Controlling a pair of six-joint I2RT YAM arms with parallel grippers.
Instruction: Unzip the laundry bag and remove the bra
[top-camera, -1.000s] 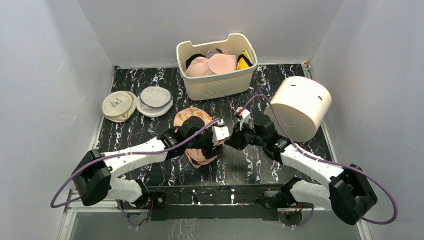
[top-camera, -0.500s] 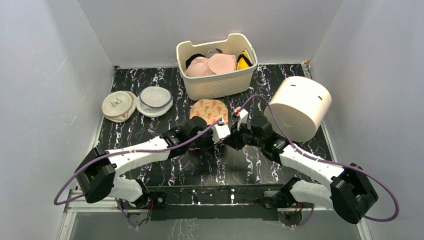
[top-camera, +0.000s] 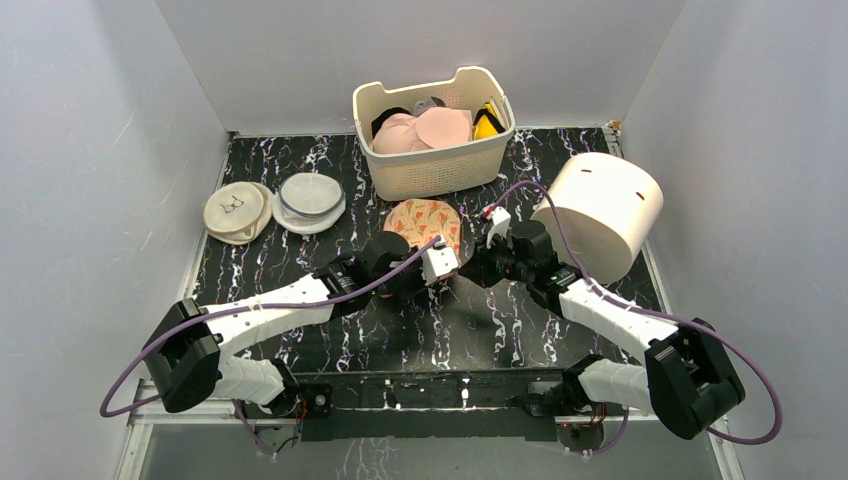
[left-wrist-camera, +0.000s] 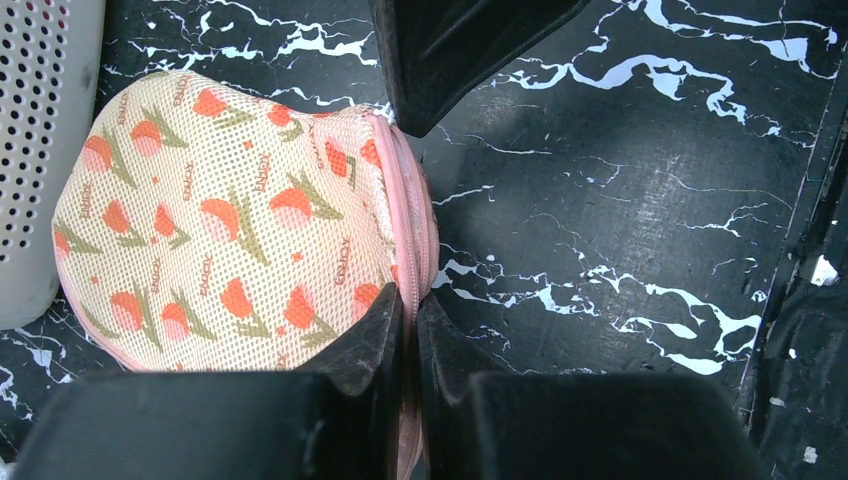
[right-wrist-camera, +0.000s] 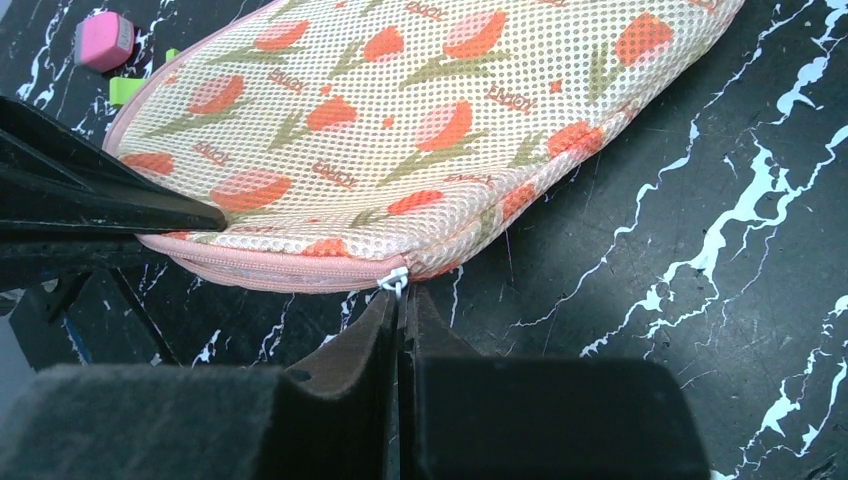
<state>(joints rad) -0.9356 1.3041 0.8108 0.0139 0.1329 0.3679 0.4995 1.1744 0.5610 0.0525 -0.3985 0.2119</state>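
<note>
The laundry bag (top-camera: 424, 222) is held up by its edge over the black marbled table in front of the basket, its peach mesh printed with orange-red flowers and its zipper edge pink. My left gripper (left-wrist-camera: 410, 312) is shut on that pink zipper edge (left-wrist-camera: 405, 230) at the bag's near side. A little further along the same edge, my right gripper (right-wrist-camera: 400, 302) is shut on the small white zipper pull (right-wrist-camera: 397, 281). The zipper looks closed along the stretch in view. The bra is hidden.
A cream slotted basket (top-camera: 440, 170) holding pale pink cups (top-camera: 420, 130) stands just behind the bag. At the right a large white drum (top-camera: 600, 215) lies tilted. Two round mesh discs (top-camera: 236, 212) (top-camera: 311, 198) sit at the back left.
The bag went from under my left arm to a spot further back, near the basket. My left gripper closed on its zipper edge. The right gripper followed, still shut.
</note>
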